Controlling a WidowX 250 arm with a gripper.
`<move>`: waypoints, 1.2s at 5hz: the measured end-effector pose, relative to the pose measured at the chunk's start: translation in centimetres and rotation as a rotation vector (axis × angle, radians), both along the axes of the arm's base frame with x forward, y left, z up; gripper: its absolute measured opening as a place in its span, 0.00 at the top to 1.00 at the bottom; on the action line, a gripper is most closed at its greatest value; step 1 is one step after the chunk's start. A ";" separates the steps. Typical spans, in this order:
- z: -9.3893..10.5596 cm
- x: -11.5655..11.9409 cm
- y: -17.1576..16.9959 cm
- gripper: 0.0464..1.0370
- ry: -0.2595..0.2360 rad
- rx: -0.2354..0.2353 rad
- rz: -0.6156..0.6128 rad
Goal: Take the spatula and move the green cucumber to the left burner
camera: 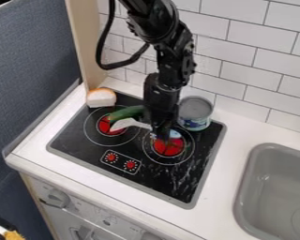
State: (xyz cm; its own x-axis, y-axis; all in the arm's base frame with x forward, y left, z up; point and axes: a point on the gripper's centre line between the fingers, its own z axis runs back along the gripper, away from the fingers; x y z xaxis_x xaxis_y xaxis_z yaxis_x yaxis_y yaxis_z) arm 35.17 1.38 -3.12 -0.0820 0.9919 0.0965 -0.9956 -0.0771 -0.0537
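Low over the stove's right-hand burner (169,150) hang the jaws (162,135), though whether they are open or closed on the spatula (125,124) cannot be told; its handle runs up to them, and its pale blade points out to the view's left, over the edge of the left burner (104,126). Just beyond the blade, left of the jaws and nearer the wall (243,70), the green cucumber (126,113) lies across that burner's far side, with the bread (101,98) farther out at the stove's corner.
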 end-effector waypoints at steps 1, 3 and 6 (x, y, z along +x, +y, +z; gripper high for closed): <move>0.0 0.0 0.2 0.72 -0.006 0.000 0.003; -1.2 -1.7 -2.2 0.72 0.021 0.035 -0.100; -3.3 -2.3 -2.5 0.64 0.059 0.050 -0.129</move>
